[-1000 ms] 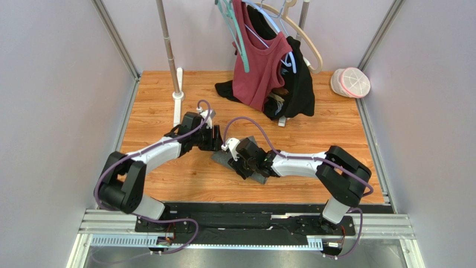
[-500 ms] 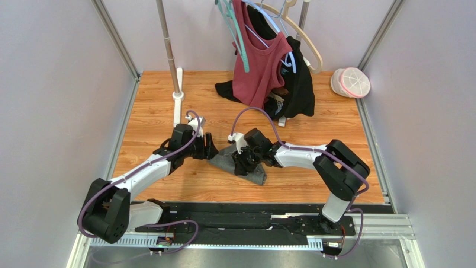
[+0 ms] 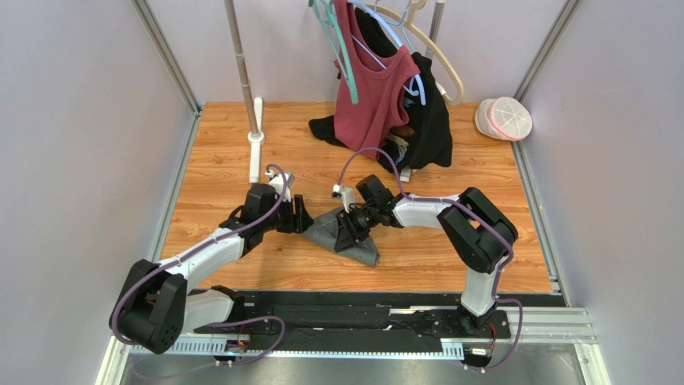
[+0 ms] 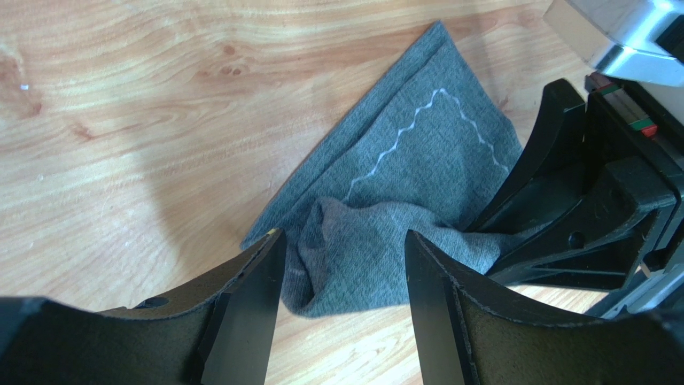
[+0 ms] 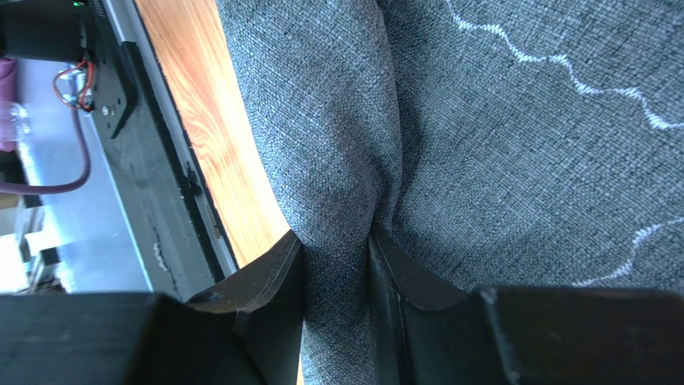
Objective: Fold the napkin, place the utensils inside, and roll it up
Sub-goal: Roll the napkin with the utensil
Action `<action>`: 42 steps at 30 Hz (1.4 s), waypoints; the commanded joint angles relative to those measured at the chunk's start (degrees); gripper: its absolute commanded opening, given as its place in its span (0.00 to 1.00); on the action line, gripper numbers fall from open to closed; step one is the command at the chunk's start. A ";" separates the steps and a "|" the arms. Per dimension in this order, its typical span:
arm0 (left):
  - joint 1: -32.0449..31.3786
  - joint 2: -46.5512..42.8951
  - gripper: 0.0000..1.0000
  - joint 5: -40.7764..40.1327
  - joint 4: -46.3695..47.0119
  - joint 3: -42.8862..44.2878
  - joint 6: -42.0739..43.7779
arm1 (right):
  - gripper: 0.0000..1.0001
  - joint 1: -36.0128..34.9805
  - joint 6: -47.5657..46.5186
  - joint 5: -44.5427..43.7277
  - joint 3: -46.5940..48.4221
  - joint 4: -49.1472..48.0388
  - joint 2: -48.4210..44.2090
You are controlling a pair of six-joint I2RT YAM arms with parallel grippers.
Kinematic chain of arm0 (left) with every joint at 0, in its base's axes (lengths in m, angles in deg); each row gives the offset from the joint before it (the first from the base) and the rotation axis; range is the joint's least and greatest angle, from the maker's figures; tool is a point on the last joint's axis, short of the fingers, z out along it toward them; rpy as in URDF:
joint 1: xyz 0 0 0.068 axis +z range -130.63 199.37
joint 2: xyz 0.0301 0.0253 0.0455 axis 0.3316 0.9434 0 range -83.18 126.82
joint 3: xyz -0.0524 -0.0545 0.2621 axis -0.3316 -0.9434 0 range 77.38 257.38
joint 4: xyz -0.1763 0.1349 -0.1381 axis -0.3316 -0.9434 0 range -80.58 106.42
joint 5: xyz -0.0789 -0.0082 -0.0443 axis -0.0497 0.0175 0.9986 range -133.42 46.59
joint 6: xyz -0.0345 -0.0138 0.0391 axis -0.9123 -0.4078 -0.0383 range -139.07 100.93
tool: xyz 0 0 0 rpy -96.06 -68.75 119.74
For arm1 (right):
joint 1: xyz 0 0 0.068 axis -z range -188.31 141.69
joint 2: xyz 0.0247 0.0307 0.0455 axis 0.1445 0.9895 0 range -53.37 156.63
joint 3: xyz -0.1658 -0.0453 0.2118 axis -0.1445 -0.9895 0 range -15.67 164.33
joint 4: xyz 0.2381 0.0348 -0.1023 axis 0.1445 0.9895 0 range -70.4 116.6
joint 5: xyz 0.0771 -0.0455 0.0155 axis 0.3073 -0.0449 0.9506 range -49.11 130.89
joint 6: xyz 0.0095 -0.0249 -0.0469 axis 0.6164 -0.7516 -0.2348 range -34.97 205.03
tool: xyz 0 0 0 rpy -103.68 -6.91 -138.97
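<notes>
The dark grey napkin lies bunched and partly rolled on the wooden table, its zigzag stitched border showing in the left wrist view. My right gripper is shut on a thick fold of the napkin. My left gripper is open just left of the napkin's near end, its fingers either side of the bunched cloth without touching it.
A clothes rack pole stands at the back left. Maroon and black garments hang on hangers and pool on the table behind the napkin. A white lidded container sits at the back right corner. Metal frame rails edge the table.
My left arm has drawn back toward the near left, its gripper now level with the napkin's left end. My right gripper has turned almost on the spot, and the napkin has hardly moved.
</notes>
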 commanded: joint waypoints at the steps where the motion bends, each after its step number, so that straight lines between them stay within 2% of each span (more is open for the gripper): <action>1: 0.28 2.77 0.63 1.49 4.73 -0.30 -0.55 | 0.34 -0.06 0.04 2.07 1.47 4.39 2.86; 4: 0.28 4.80 0.59 -0.44 4.39 0.40 -1.34 | 0.35 0.03 0.21 2.16 1.65 4.65 3.03; 7: 0.28 6.73 0.44 -1.50 3.51 1.37 -1.78 | 0.36 0.12 0.12 1.72 1.91 4.83 2.51; 8: 0.28 7.17 0.33 -1.68 3.33 1.81 -1.87 | 0.37 0.03 0.21 1.46 2.00 4.92 2.33; 10: 0.28 8.49 0.22 -2.03 2.55 2.33 -1.96 | 0.44 0.12 0.03 0.93 2.26 5.62 1.63; 11: 0.28 8.84 0.13 -2.20 2.11 2.95 -2.05 | 0.48 0.21 0.03 0.67 2.35 5.71 1.28; 13: 0.20 10.07 0.06 -2.99 0.71 3.74 -2.23 | 0.55 0.30 -0.14 -0.21 2.35 6.15 -0.39; 17: 0.28 12.10 0.05 -2.56 -0.62 6.02 -1.79 | 0.60 0.47 -0.93 -3.80 2.61 8.43 -4.87; 24: 0.28 16.58 0.04 -0.10 -4.05 9.63 -0.56 | 0.64 -0.14 -4.27 -19.08 0.69 9.14 -14.62; 29: 0.28 18.86 0.04 0.96 -5.45 11.73 -0.20 | 0.64 -5.22 -7.34 -26.48 -1.25 6.77 -19.98; 35: 0.28 21.15 0.04 1.22 -6.77 13.50 -0.03 | 0.64 -11.38 -9.79 -30.79 -2.04 4.92 -19.82; 42: 0.28 23.52 0.03 2.28 -8.18 15.17 0.32 | 0.64 -12.89 -10.51 -32.29 -1.61 4.22 -15.25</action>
